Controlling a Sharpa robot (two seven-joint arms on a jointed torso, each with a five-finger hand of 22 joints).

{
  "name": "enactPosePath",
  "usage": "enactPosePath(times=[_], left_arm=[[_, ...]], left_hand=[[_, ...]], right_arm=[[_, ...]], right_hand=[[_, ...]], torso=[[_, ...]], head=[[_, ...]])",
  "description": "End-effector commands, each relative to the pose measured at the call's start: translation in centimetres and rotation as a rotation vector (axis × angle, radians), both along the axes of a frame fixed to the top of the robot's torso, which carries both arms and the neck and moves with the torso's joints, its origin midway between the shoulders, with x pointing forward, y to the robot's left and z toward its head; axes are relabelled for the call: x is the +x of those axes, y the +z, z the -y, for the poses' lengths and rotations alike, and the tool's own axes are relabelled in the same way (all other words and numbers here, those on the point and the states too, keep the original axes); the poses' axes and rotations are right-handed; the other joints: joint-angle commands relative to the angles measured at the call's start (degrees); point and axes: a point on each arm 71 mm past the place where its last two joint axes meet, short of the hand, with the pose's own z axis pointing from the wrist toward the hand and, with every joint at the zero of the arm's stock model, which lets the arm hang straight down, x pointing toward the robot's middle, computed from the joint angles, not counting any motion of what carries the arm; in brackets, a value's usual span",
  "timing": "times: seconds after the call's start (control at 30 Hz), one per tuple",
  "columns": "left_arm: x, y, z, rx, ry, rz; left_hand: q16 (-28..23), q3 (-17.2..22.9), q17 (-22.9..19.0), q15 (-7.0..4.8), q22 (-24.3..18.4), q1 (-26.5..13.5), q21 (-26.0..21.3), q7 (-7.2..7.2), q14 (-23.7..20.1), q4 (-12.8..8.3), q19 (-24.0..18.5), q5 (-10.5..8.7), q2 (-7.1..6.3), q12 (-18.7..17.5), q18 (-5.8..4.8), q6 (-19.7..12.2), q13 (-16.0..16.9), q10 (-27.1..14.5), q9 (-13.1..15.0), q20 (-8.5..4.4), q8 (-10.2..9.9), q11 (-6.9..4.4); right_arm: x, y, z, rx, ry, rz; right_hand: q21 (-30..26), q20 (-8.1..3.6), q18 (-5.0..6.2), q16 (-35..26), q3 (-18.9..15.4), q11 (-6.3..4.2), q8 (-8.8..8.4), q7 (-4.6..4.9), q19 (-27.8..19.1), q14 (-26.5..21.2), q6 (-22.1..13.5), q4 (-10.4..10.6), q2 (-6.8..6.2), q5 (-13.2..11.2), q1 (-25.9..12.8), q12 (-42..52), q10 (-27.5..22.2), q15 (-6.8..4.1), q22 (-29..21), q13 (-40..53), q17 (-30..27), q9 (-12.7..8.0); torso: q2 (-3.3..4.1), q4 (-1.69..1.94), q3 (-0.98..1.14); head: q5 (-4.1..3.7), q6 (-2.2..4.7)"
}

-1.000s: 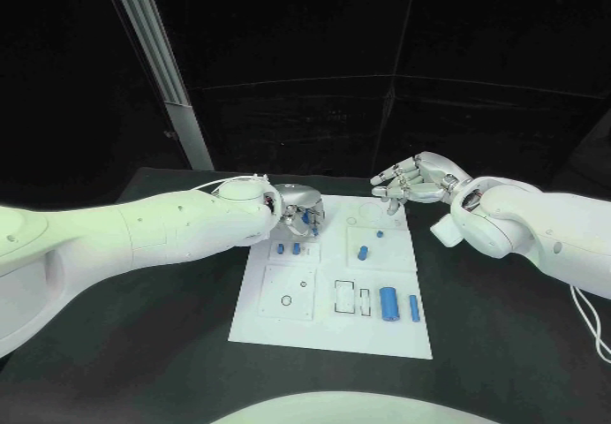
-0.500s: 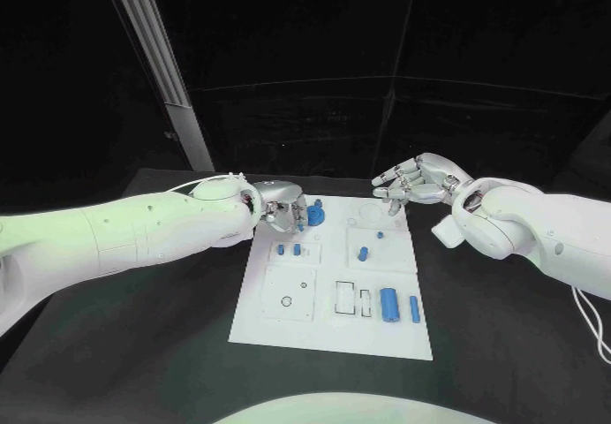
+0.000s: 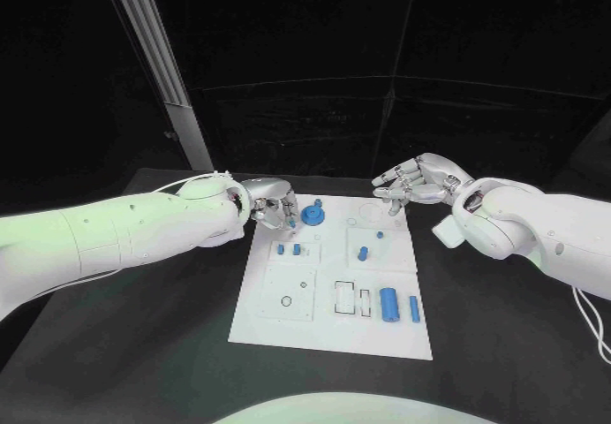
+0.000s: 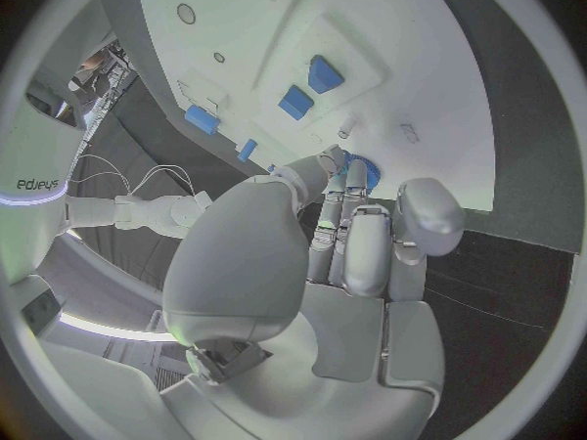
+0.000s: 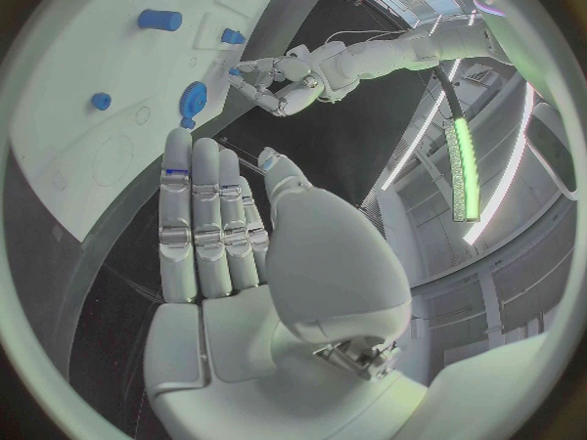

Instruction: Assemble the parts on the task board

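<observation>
The board (image 3: pixel 334 283) is being viewed at the table's middle, with blue parts lying in its recesses and a round blue part (image 3: pixel 314 213) lying at its far edge. The left hand (image 3: pixel 271 211) is being held just beside that round part, fingers curled toward it; in the left wrist view the fingertips (image 4: pixel 347 178) are lying against blue material, but whether anything is being pinched cannot be told. The right hand (image 3: pixel 414 184) is being held above the far right corner, its fingers loosely bent and apart, with nothing in it. As a judgement, the round part is lying flat and still, but a sideways drag from the withdrawing fingers could tip it out of its seat, and a fingertip catching its rim could knock the two small parts (image 3: pixel 288 249) nearby. Compared with a second ago, the left hand is being drawn back toward the board's left edge, so that the round part, then hidden beneath it, is being exposed; the right hand is being kept unchanged.
</observation>
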Motion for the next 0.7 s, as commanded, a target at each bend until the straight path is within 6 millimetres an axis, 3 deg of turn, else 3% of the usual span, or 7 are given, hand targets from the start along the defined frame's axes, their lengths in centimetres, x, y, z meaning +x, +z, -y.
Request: enactPosePath(times=[0.03,0.7], left_arm=[[0.00,0.02,0.07,-0.010,0.000,-0.029],[0.35,-0.77,0.44,0.054,-0.005,-0.084]], left_hand=[[0.3,0.3,-0.1,-0.02,0.1,-0.3,0.3,-0.04,1.3,-0.1,0.2,0.03,-0.37,-0.2,-0.76,0.4,0.1,0.6,0.0,-0.05,-0.3,0.01],[0.3,0.4,-0.3,-0.12,0.1,-0.6,0.3,-0.17,1.2,-0.2,0.1,0.03,-0.35,-0.3,-0.71,0.9,0.2,1.3,0.1,-0.08,-0.3,-0.14]], right_arm=[[0.01,0.15,-0.07,0.006,0.005,0.009],[-0.01,0.13,-0.16,0.006,0.007,0.009]], right_hand=[[0.1,0.15,0.08,0.2,0.1,-0.04,0.26,0.02,-0.3,-0.4,-0.4,0.3,0.34,0.3,0.0,0.4,-0.3,-0.17,0.1,0.1,0.1,0.1],[0.1,0.15,0.08,0.2,0.1,-0.04,0.26,0.02,-0.3,-0.4,-0.4,0.3,0.34,0.3,0.0,0.4,-0.3,-0.17,0.1,0.1,0.1,0.1]], torso=[[0.01,-0.09,0.05],[0.02,-0.10,0.04]], head=[[0.07,-0.04],[0.07,-0.31]])
